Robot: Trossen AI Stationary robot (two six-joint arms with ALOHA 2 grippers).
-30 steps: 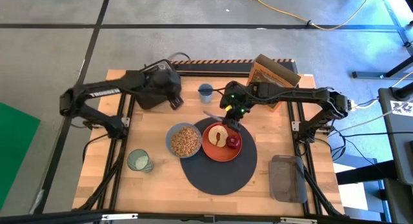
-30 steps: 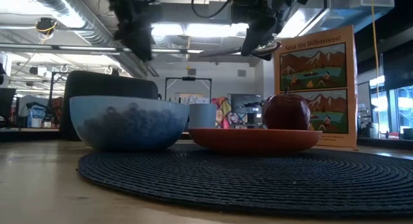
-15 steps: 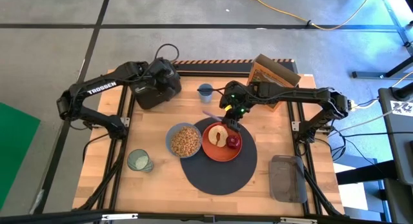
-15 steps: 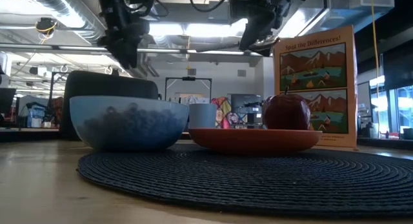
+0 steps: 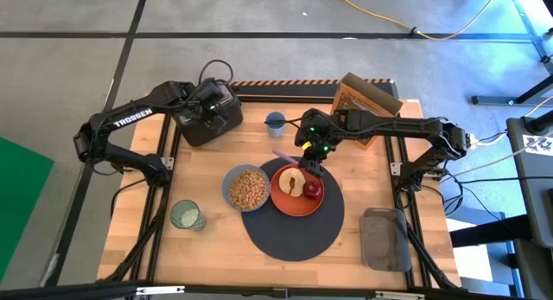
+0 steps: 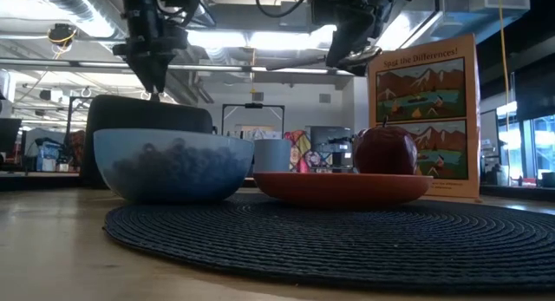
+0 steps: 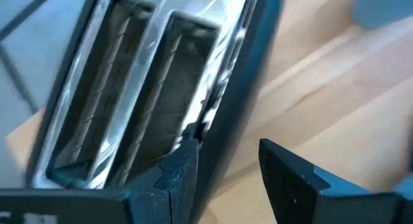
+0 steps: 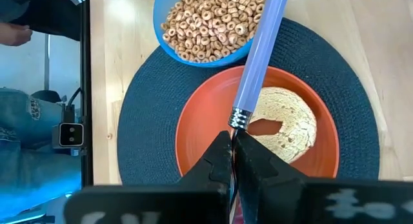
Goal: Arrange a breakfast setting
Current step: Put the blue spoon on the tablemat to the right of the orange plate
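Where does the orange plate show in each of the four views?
High view: orange plate on the dark-grey mat, right of the blue bowl.
Low view: centre-right, edge-on, under the red apple.
Left wrist view: not in it.
Right wrist view: centre, holding the bagel half.
Shared landmark: the mat.

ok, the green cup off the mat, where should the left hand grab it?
Take the green cup by its wall, one finger inside the rim and one outside, coming straight down. It appears to stand upright, mouth up, alone on bare wood, so any side is free. The left hand, open over the toaster, is on that side.
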